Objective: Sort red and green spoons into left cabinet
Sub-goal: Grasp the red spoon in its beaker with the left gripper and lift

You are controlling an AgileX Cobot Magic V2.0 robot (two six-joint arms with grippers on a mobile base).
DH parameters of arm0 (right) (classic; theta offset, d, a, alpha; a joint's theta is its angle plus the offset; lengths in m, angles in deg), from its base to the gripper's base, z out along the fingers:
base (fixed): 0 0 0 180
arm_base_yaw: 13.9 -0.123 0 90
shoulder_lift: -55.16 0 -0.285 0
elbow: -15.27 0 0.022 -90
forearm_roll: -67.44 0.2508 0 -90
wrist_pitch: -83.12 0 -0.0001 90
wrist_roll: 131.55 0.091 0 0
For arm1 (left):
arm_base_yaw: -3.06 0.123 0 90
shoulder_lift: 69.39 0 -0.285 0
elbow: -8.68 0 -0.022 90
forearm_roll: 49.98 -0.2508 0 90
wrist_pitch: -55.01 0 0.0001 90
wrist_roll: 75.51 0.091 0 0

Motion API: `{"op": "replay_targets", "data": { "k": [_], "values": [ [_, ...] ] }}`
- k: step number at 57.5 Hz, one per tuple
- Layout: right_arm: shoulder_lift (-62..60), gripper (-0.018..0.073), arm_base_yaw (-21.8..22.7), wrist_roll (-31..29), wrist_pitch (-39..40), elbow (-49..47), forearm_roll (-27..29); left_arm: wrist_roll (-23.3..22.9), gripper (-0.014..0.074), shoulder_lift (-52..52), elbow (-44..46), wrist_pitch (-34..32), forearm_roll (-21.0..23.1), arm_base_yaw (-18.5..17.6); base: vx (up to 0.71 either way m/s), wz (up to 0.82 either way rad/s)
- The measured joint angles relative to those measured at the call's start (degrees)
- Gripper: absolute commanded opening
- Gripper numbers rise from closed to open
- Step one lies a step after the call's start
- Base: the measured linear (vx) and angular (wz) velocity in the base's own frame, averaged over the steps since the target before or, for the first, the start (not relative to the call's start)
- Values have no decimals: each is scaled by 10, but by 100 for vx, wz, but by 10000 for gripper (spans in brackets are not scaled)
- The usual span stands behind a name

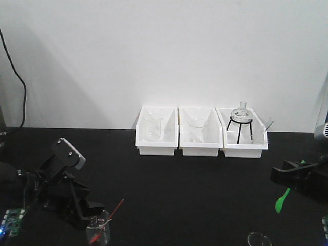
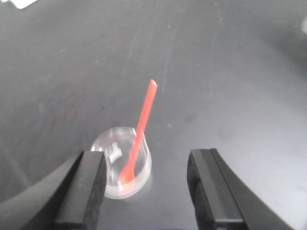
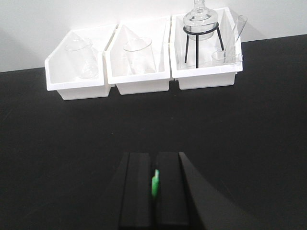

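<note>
My left claw (image 2: 146,189) hangs spread over the red spoon (image 2: 143,120), standing in a small glass beaker (image 2: 108,187) on the black worktop (image 1: 179,195); my right claw (image 3: 154,165) pinches the green spoon (image 3: 155,184).

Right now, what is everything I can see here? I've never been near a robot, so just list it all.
red spoon: one, red, bowl-down in the small beaker
small beaker: one, clear, front left
green spoon: one, green, front right, in the right gripper
white bins: three, white, row at the back wall
larger beakers: two, clear, left and middle bins
flask: one, clear, on a black tripod, right bin
test tube: at least one, clear, right bin
glass rim: one, clear, front right edge
table: one, black
cable: one, black, left wall
left gripper: black, open, above the small beaker
right gripper: black, shut on the green spoon
</note>
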Motion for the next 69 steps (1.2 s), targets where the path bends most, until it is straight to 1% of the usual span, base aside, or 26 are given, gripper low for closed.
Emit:
{"op": "replay_targets", "data": {
  "k": [20,32,41,47,51,57,66,69],
  "values": [
    [0,-7,0,-5,0,0,0,3,491,-98,63,-12,4,-24,0,0],
    [0,-7,0,-28,0,0,0,9,491,-134,84,-16,12,-40,0,0],
    [0,-7,0,-31,0,0,0,21,490,-155,97,-25,20,-48,0,0],
    [0,-7,0,-31,0,0,0,24,466,-168,101,-33,30,-49,0,0],
    [0,-7,0,-32,0,0,0,24,432,-173,102,-45,38,-49,0,0],
    [0,-7,0,-32,0,0,0,25,349,-176,102,-62,46,-49,0,0],
    [0,-7,0,-32,0,0,0,25,149,-179,102,-79,49,-49,0,0],
    [0,-7,0,-32,0,0,0,26,67,-180,102,-80,49,-49,0,0]
  ]
}}
